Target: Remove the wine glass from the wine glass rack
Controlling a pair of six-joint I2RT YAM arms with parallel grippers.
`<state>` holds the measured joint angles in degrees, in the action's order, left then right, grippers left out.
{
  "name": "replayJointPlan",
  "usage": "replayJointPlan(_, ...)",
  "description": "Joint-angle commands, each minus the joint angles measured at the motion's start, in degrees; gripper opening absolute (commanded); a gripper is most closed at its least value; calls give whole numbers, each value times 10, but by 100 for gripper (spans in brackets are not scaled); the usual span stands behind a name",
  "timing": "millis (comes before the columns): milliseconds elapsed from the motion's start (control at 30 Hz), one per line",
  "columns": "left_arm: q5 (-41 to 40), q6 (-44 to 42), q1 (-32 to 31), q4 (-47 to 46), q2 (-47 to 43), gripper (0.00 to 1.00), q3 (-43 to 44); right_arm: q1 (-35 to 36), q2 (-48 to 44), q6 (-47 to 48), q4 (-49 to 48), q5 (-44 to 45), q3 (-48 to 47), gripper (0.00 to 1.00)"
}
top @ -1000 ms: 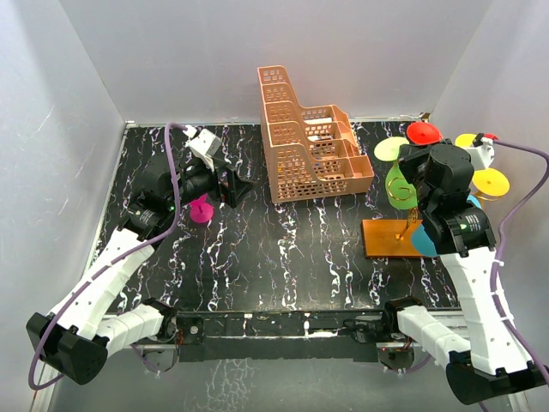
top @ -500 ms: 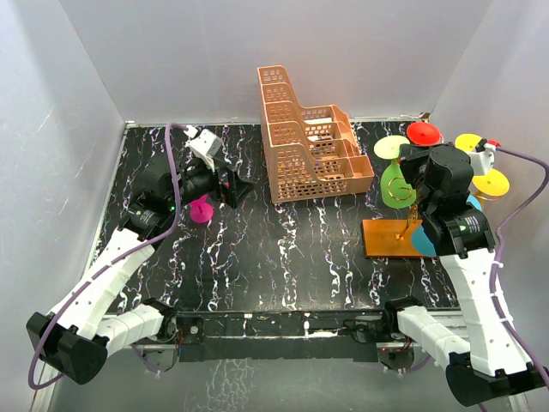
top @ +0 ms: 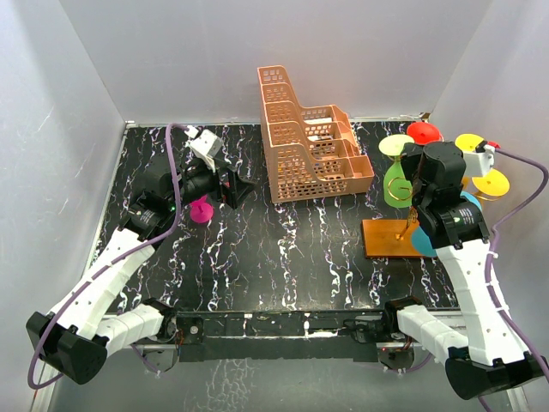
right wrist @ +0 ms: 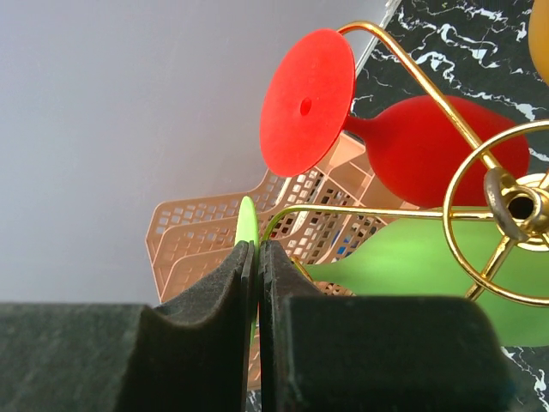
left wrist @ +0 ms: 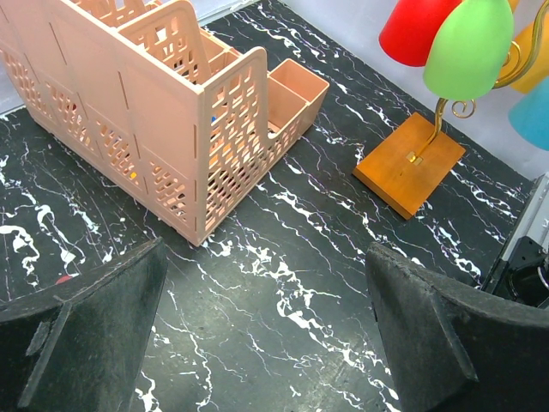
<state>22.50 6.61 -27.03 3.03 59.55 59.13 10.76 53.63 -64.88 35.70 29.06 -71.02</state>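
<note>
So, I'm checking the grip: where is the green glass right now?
The green glass hangs upside down on the rack, right side of the table, beside the red glass; the right wrist view shows its foot pinched in the right gripper.

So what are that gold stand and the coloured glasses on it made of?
The wine glass rack looks like a varnished wooden base, smooth and orange-brown, with polished gold metal wire that glints. The green wine glass and red wine glass look opaque and evenly coloured, so probably plastic, though I can't be sure.
</note>
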Motion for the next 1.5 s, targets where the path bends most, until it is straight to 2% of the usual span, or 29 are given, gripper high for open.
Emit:
replayJointPlan(0, 8, -3, -4, -13, -8, 97, -2, -1, -7, -13, -37, 58, -12, 8)
replayJointPlan(433, 10, -1, -3, -14, -3, 97, -3, -1, -20, -36, -37, 94, -4, 8)
replayJointPlan(1033, 7, -3, -5, -14, -5, 97, -2, -1, 33, -10, -56, 47, -36, 8)
replayJointPlan(1467, 4, -2, -5, -13, -7, 97, -2, -1, 50, -12, -56, 89, -49, 8)
